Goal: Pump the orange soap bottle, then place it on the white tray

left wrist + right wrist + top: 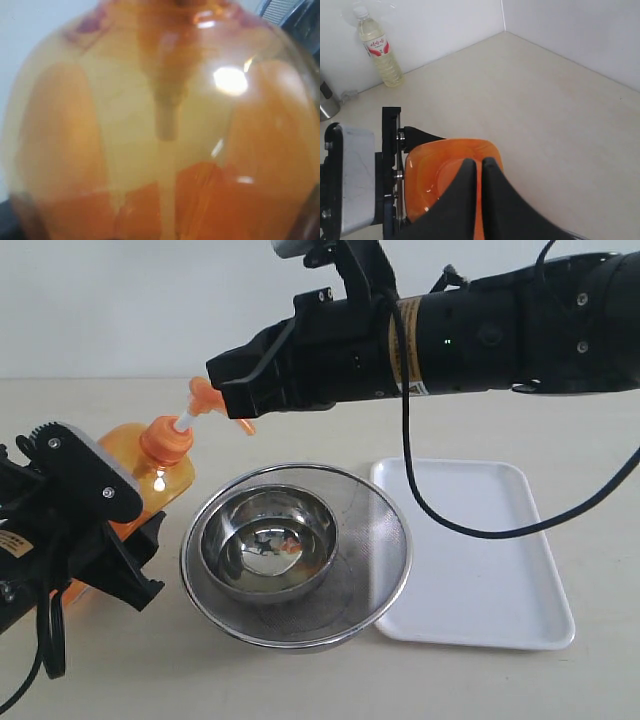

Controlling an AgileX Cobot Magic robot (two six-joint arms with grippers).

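Note:
The orange soap bottle (165,465) leans toward the steel bowls, gripped round its body by my left gripper (128,540). Its translucent orange wall fills the left wrist view (160,125), where the jaws are hidden. The pump head (204,395) stands up on its white stem. My right gripper (228,388) is shut and empty, its closed tips lying right on top of the pump head. In the right wrist view the shut right gripper (479,163) is over the bottle's orange shoulder (440,170). The white tray (470,570) lies empty on the right.
A small steel bowl (268,545) sits inside a wider mesh steel bowl (375,560) between the bottle and the tray. A black cable (450,515) hangs from the right arm over the tray. A clear drink bottle (379,47) stands by the far wall.

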